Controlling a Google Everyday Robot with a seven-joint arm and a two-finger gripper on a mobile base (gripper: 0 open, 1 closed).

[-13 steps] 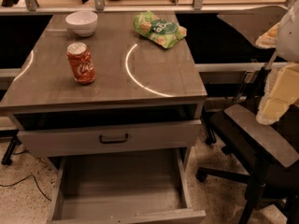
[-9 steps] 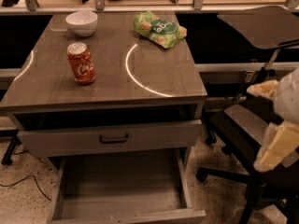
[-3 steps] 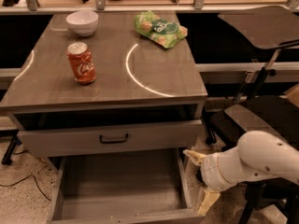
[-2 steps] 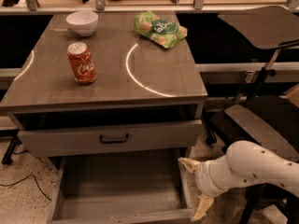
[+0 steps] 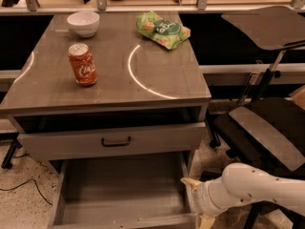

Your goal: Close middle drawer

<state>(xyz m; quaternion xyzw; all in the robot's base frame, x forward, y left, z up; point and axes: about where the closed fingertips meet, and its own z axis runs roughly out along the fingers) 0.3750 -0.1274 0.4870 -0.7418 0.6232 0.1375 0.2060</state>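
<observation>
The middle drawer (image 5: 121, 194) is a wide, deep grey box pulled far out at the bottom of the view; it is empty, and its low front edge (image 5: 128, 221) runs along the frame bottom. My gripper (image 5: 195, 202), on a white arm reaching in from the right, sits at the drawer's front right corner. Its tan fingers are spread, one fingertip (image 5: 189, 182) by the right side wall and the other at the frame bottom. It holds nothing.
Above, the taller-fronted top drawer (image 5: 114, 141) with a black handle stands slightly open. On the cabinet top (image 5: 157, 80) stand a red soda can (image 5: 83, 64), a white bowl (image 5: 83, 23) and a green chip bag (image 5: 162, 29). A black office chair (image 5: 267, 132) is close on the right.
My arm has swung down from the upper right to the drawer's front right corner and shifted slightly left. The drawers and tabletop items have not moved.
</observation>
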